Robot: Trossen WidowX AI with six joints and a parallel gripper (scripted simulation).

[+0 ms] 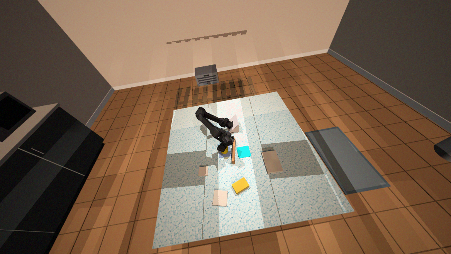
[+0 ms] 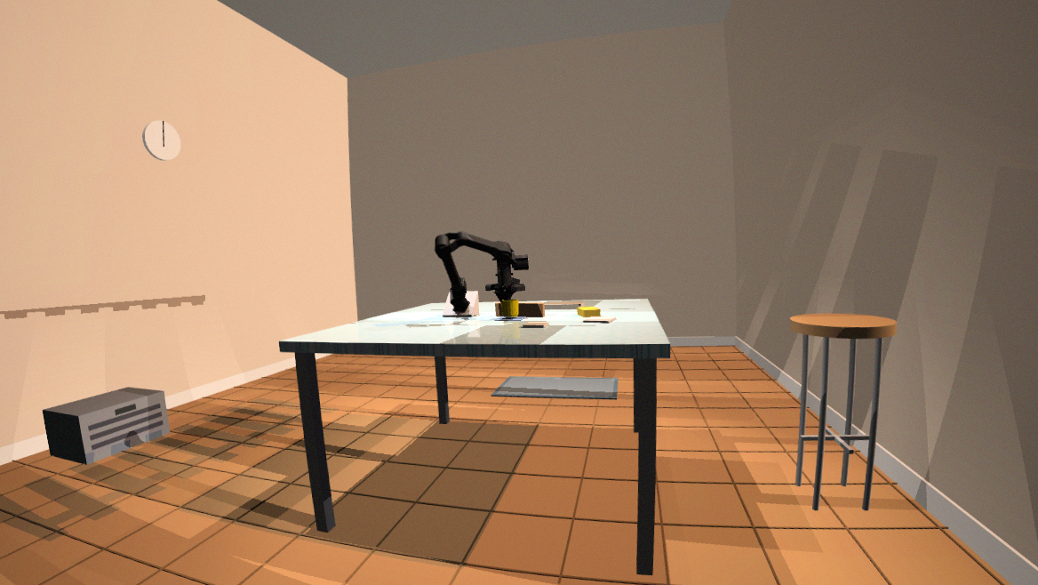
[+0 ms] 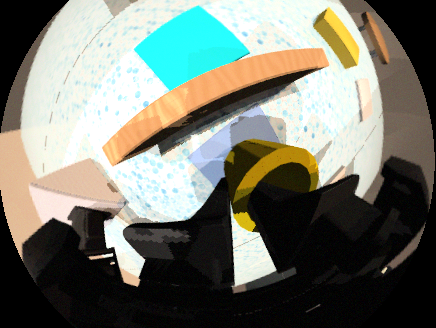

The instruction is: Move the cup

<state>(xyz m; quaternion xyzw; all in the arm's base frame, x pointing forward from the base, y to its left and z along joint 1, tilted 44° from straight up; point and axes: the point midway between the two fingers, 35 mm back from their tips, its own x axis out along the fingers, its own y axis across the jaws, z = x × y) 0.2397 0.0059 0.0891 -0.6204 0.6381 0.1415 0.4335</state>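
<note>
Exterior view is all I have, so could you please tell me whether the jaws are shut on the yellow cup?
Observer: Yes. The wrist view shows the jaws shut on the yellow cup, gripping its wall.
Operator: Thank you. Where is the other pad?
Observer: In the top view, the cyan square pad lies just to the right of the cup in the picture.
Operator: Is the way there free?
Observer: No. A long wooden bar lies between the cup and that pad, so the cup would probably need lifting over it.
</note>
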